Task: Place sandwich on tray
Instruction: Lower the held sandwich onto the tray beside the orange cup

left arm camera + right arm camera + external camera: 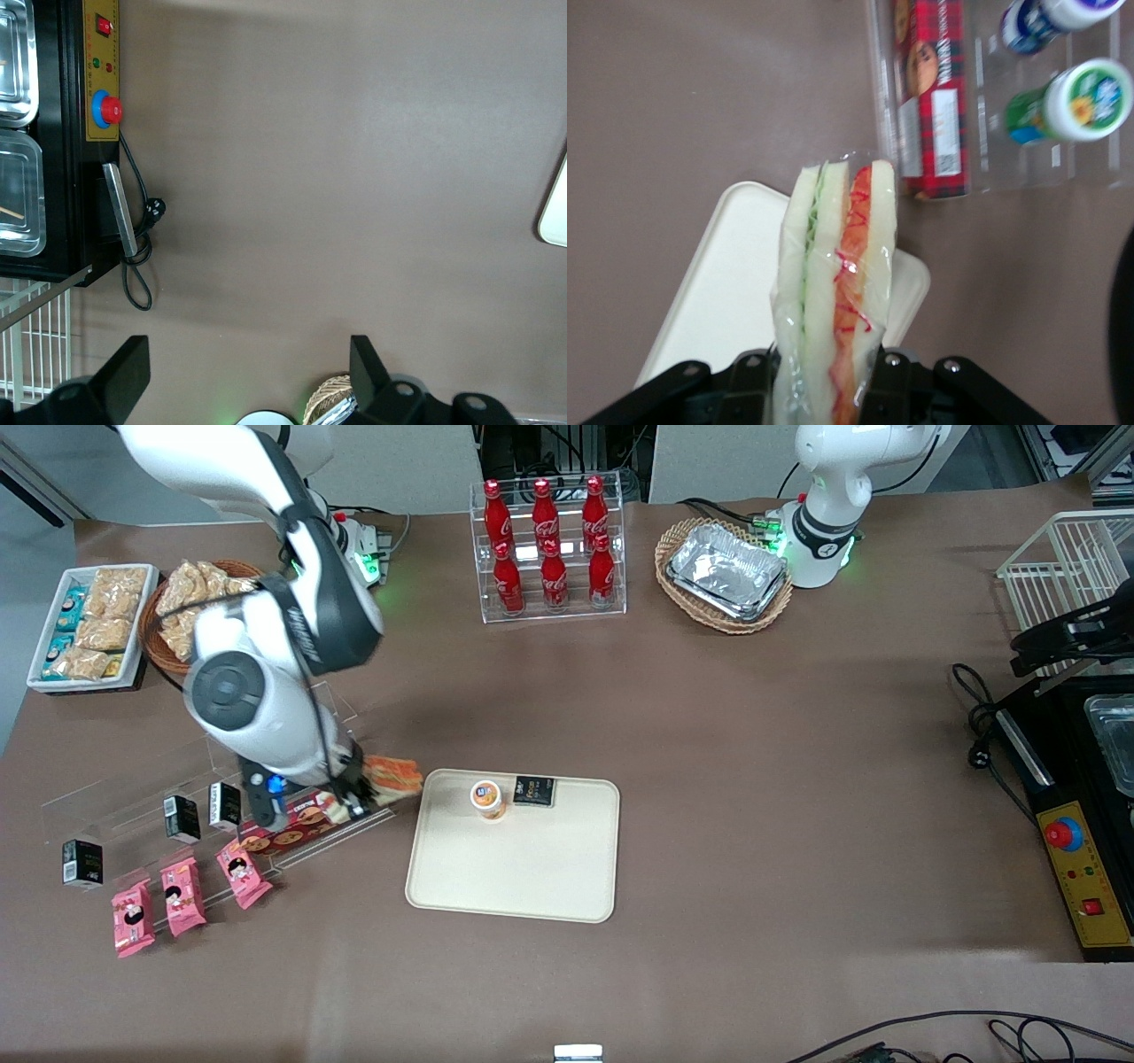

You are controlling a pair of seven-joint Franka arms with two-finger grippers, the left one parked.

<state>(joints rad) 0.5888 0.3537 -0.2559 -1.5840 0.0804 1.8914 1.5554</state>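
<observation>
Tool (824,376) grips sandwich (833,292) above tray (532,868) corner nearest working arm.

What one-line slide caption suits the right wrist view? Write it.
Pincer shut on the wrapped sandwich, carried above the cream tray corner.

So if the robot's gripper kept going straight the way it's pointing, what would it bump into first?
The gripper, shut on the sandwich, points down beside the shelf of snacks. The sandwich would land first, probably on the corner of the tray under it, though the height is hard to judge.
</observation>
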